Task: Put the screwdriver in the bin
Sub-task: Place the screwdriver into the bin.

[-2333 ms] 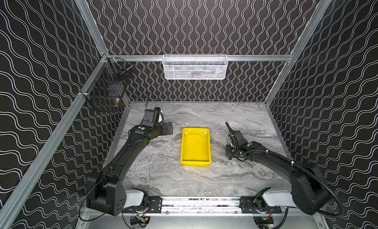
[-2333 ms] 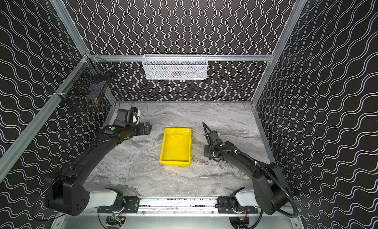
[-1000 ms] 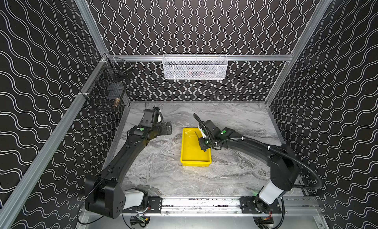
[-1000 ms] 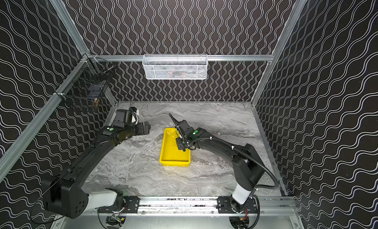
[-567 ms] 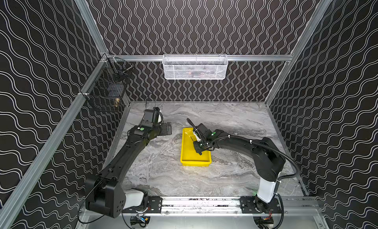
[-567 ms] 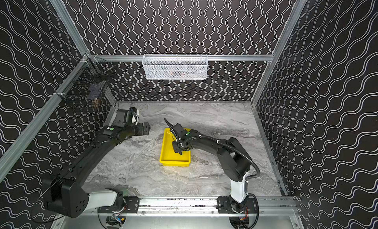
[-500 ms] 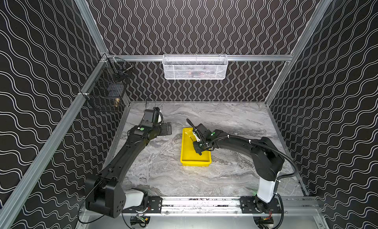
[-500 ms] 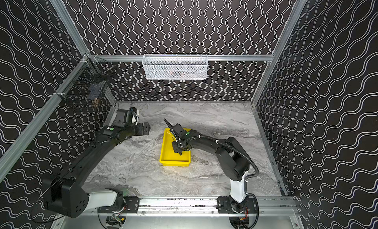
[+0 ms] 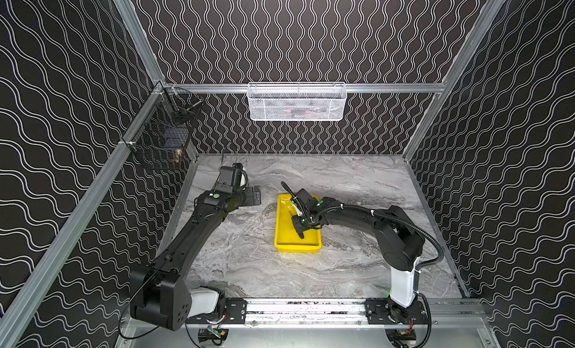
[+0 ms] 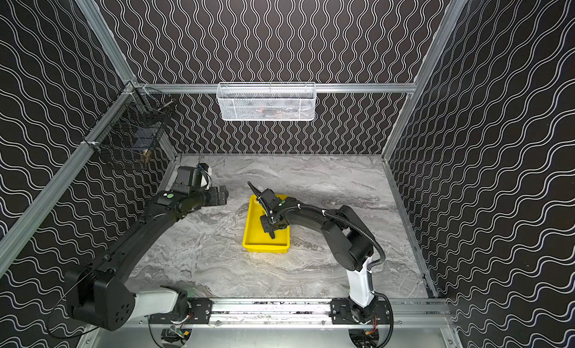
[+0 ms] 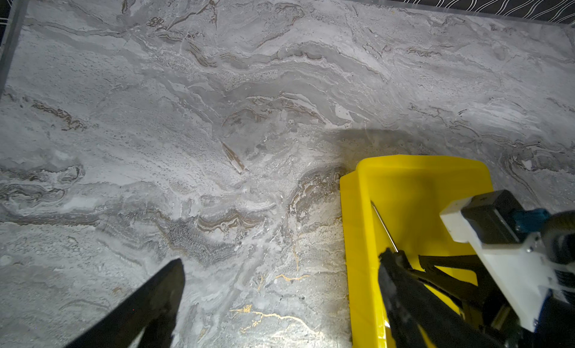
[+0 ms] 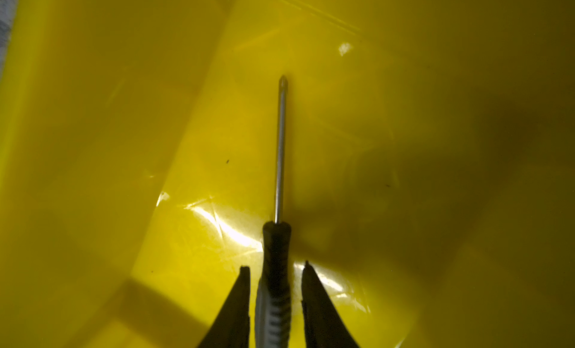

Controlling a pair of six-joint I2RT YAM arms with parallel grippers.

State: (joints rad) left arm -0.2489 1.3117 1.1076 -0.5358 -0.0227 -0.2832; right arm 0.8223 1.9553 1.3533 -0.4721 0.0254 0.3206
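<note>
The screwdriver [image 12: 275, 253], black ribbed handle and thin metal shaft, lies on the floor of the yellow bin [image 12: 93, 113] in the right wrist view. My right gripper [image 12: 275, 265] is open: its two fingers stand either side of the handle with a narrow gap on each side. In both top views the right gripper [image 9: 301, 233] [image 10: 271, 233] reaches down into the bin [image 9: 281, 237] [image 10: 252, 234]. The shaft of the screwdriver [image 11: 384, 226] shows inside the bin [image 11: 357, 237] in the left wrist view. My left gripper [image 9: 256, 195] [image 11: 284, 257] is open and empty, left of the bin's far end.
A white mesh basket [image 9: 297, 102] hangs on the back wall. On the left wall near the back corner hangs a black wire basket [image 9: 161, 141]. Patterned walls close in the marble table [image 9: 357, 181] on three sides.
My right arm carried the screwdriver from the table right of the bin into the bin. Its jaws have just parted a little from the handle. The left arm has stayed put.
</note>
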